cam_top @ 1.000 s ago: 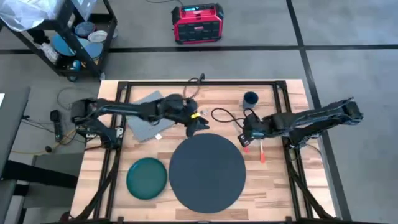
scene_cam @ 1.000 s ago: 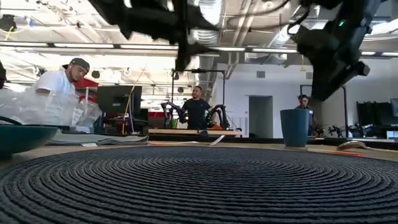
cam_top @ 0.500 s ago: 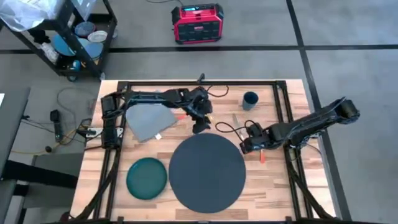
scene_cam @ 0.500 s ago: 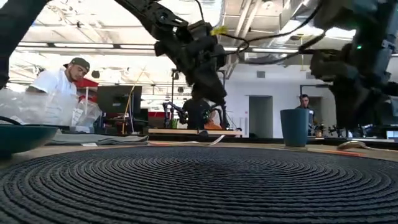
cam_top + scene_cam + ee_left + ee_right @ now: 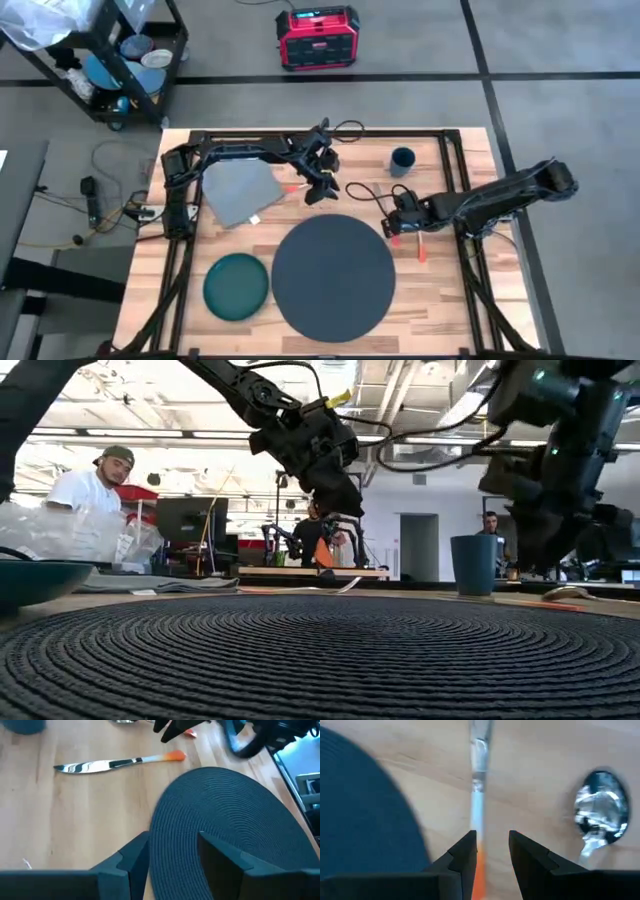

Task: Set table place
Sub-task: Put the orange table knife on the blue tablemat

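Note:
The place, a round dark grey mat (image 5: 335,275), lies on the near middle of the wooden table (image 5: 450,290). My left gripper (image 5: 172,855) hovers open over the mat's far edge (image 5: 225,820), with nothing between its fingers. Just right of the mat is my right gripper (image 5: 492,852), low over the wood. It is open, and a finger stands on each side of the orange handle (image 5: 479,877) of a silver utensil. An orange-handled knife (image 5: 100,765) lies flat on the wood beyond the mat. My right gripper points down over the utensil's orange handle (image 5: 479,870), its fingers lying along it. The handle lies on the table close to one finger (image 5: 465,855). I cannot tell whether that finger touches it.
A dark green plate (image 5: 237,287) sits near left of the mat. A grey napkin (image 5: 240,190) lies far left, and a blue cup (image 5: 402,160) stands far right. A spoon bowl (image 5: 600,812) lies beside my right gripper. People stand in the room behind.
My left arm has swung toward the far edge, and its gripper has come down closer to the table behind the mat. My right gripper has come down over the wood beside the mat's right edge.

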Controlling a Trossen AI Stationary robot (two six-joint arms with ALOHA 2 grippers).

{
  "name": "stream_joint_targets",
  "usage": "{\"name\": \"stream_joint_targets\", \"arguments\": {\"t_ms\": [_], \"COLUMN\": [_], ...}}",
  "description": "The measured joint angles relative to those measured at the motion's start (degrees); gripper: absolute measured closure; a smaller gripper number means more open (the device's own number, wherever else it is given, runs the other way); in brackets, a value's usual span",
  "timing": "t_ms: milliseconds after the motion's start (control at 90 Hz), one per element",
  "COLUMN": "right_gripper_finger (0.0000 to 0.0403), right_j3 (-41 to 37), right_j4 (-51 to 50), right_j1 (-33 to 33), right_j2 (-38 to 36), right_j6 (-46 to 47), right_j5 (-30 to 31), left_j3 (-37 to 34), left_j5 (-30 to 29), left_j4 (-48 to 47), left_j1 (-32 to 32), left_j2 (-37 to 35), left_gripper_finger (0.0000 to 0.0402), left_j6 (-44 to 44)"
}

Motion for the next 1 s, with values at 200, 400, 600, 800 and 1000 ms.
{"name": "stream_joint_targets", "arguments": {"t_ms": [200,400,600,800,1000], "right_gripper_finger": [0.0300,0.0300,0.0300,0.0305,0.0384], "right_j3": [0.0,0.0,0.2,0.3,-0.4], "right_j4": [5.5,7.1,9.4,9.1,8.8], "right_j1": [-0.8,-1.0,-1.8,-1.9,-1.9], "right_j2": [2.7,7.2,11.7,12.5,12.5], "right_j6": [-3.1,-3.1,-4.2,-3.1,-2.4], "right_j5": [-0.8,-1.7,-3.1,-2.9,-2.2], "left_j3": [0.0,0.0,0.0,0.0,0.0], "left_j5": [0.1,0.0,-0.1,-0.2,-0.2], "left_j4": [0.1,0.2,-0.3,-0.4,-0.2], "left_j1": [0.0,0.0,0.0,0.0,0.0], "left_j2": [0.0,0.0,0.0,0.0,0.0], "left_gripper_finger": [0.0256,0.0256,0.0256,0.0256,0.0256], "left_j6": [-0.2,-0.5,-0.6,-0.6,-0.6]}}
